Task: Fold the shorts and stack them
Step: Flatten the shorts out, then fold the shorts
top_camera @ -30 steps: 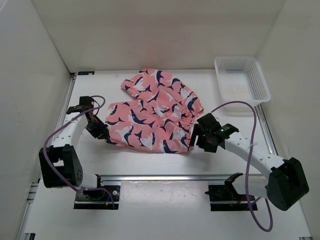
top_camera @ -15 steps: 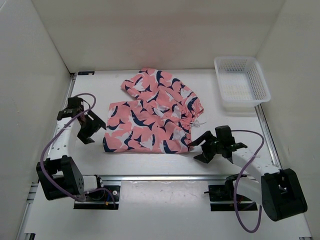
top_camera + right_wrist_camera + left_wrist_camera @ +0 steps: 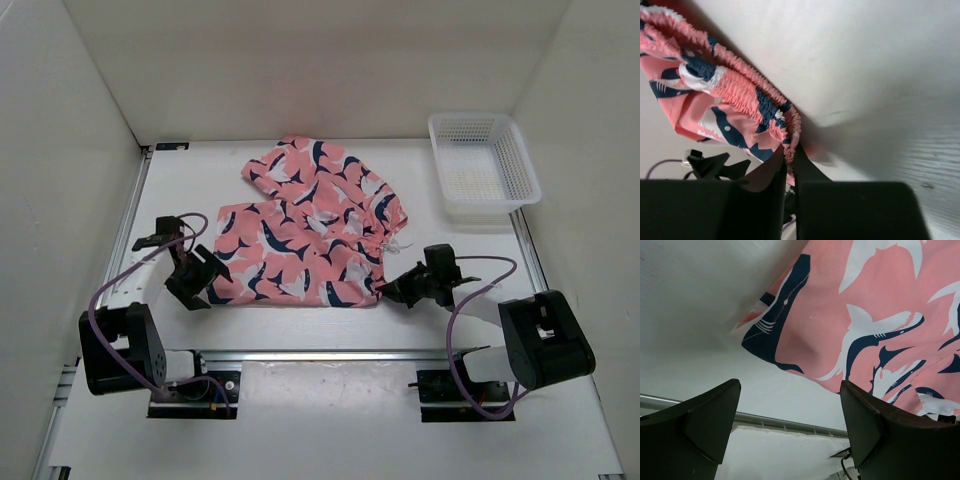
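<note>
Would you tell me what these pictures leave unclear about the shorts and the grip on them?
- Right wrist view: how much waistband the right gripper pinches; its own fingers hide it.
- Left wrist view: most of the shorts, cut off by the top and right edges.
- Top view: whether the drawstring is knotted; too small.

The shorts [image 3: 850, 315] are cropped at top and right. Their waistband edge disappears inside the right gripper [image 3: 791, 149].

Table [image 3: 415, 175] lies open between shorts [image 3: 310, 230] and basket [image 3: 490, 208], walls [image 3: 70, 150] close both sides
</note>
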`<act>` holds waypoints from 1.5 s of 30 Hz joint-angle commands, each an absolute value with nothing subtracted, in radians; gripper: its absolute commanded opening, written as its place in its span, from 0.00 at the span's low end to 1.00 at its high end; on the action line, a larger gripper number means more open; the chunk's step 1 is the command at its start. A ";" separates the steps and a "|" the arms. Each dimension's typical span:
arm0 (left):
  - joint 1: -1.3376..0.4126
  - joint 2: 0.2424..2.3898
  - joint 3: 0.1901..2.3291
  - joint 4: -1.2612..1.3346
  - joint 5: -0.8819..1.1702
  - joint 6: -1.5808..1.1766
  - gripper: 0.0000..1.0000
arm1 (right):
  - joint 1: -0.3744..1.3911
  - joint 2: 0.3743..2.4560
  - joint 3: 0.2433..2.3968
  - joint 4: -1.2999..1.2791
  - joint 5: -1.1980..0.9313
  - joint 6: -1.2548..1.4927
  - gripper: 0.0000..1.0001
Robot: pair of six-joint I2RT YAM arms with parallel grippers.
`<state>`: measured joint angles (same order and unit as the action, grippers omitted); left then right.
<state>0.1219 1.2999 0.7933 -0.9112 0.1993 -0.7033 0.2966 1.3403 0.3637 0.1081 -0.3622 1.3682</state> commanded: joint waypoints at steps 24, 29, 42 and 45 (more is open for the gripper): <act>0.064 1.458 0.890 -0.841 0.118 -0.692 0.10 | 0.328 0.974 0.614 -0.413 0.110 1.025 0.00; 0.052 1.416 0.830 -0.841 0.118 -0.703 0.10 | 0.397 0.922 0.445 -0.413 0.089 1.097 0.23; 0.031 1.296 0.838 -0.957 0.098 -0.767 1.00 | 0.324 0.810 0.350 -0.391 -0.093 1.226 0.75; 0.021 1.374 0.824 -0.908 0.098 -0.767 1.00 | 0.304 0.821 0.285 -0.290 -0.159 1.256 0.75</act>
<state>0.0315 1.3354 0.8364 -0.9321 0.1154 -0.7479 0.3199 0.8146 0.3294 -0.3843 -0.0574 1.2018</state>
